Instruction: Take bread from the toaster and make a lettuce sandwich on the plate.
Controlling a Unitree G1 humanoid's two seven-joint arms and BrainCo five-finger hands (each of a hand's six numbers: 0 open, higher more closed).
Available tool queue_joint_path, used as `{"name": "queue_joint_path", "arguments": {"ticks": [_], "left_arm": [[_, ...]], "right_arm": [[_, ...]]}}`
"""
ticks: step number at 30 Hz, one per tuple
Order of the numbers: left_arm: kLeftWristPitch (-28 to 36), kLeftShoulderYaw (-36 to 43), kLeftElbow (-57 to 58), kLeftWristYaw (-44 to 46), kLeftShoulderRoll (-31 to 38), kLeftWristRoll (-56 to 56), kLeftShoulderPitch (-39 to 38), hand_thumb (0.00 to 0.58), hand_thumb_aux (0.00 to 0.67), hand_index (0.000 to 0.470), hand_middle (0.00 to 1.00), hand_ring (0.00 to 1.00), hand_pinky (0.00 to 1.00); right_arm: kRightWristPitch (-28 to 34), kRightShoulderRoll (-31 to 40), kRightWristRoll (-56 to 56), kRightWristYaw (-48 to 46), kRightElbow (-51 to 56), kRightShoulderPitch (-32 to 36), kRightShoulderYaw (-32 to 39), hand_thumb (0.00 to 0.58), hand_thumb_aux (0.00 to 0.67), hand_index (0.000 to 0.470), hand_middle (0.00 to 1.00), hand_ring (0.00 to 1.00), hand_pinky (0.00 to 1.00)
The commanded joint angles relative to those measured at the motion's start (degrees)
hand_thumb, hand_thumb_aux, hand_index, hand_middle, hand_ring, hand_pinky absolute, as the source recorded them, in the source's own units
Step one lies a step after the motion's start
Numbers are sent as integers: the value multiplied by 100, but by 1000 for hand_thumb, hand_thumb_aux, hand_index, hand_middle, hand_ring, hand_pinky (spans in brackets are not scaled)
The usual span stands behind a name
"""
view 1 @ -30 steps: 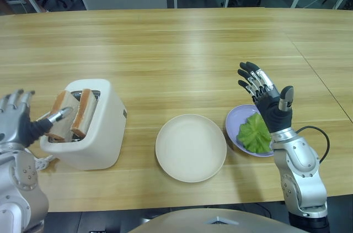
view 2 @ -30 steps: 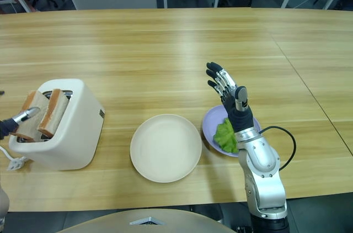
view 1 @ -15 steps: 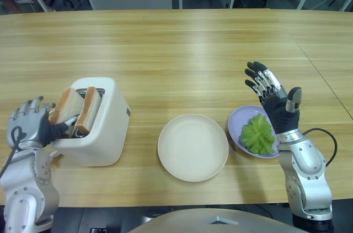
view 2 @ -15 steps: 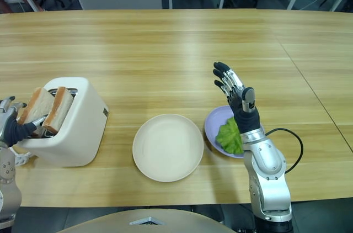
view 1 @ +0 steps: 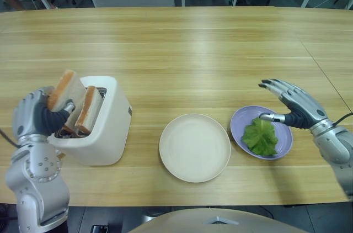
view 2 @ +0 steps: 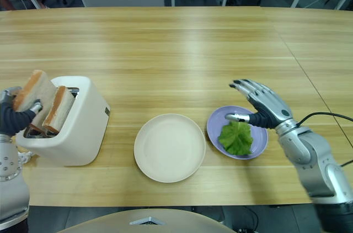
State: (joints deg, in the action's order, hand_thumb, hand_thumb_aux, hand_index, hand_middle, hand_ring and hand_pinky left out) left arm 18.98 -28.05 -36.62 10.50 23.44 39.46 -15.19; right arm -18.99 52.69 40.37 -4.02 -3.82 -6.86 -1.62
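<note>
Now that the left hand (view 1: 34,120) is gripping one bread slice (view 1: 65,86) and raising it from the toaster (view 1: 110,128), extraction is underway; the right hand (view 1: 293,106) is dropping, fingers spread, above the lettuce (view 1: 259,136).

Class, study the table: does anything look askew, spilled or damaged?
Nothing spilled or damaged. One bread slice, gripped by the left robot hand, tilts outward from the toaster; the second slice leans in its slot.
</note>
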Motion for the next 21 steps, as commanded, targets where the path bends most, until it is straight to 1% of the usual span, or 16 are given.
{"name": "queue_joint_path", "arguments": {"ticks": [1,6,10,13,16,17,18,20,21], "left_arm": [[-122,-313,-427,-190,-54,-252,52,580,670,460,1000,1000,1000],[-214,-515,-834,-105,61,-535,234,580,670,460,1000,1000,1000],[-47,-569,-1447,164,157,-813,542,580,670,460,1000,1000,1000],[155,-278,-1971,565,305,-1091,900,580,670,460,1000,1000,1000],[440,404,-2306,1005,302,-1339,1264,580,670,460,1000,1000,1000],[500,677,-2332,1147,267,-1407,1334,580,670,460,1000,1000,1000],[574,971,-2337,1241,186,-1433,1393,580,670,460,1000,1000,1000],[727,1532,-2335,1433,73,-1434,1395,580,670,460,1000,1000,1000],[840,1829,-2335,1501,7,-1392,1368,580,670,460,1000,1000,1000]], "right_arm": [[-664,318,890,810,1230,265,567,0,0,0,0,0,0],[-1057,472,1571,1714,2465,704,1187,0,0,0,0,0,0],[-1294,402,1853,2207,3143,1102,1630,0,0,0,0,0,0],[-1425,308,1986,2521,3573,1400,1940,0,0,0,0,0,0],[-1473,216,2019,2695,3762,1569,2151,0,0,0,0,0,0],[-1477,184,2026,2736,3815,1619,2209,334,234,161,0,0,0],[-1489,147,2017,2764,3844,1666,2254,385,281,193,0,0,0],[-1498,100,2009,2806,3887,1743,2347,408,305,209,0,0,0],[-1510,66,2012,2841,3954,1799,2406,441,342,235,0,0,0]]}}
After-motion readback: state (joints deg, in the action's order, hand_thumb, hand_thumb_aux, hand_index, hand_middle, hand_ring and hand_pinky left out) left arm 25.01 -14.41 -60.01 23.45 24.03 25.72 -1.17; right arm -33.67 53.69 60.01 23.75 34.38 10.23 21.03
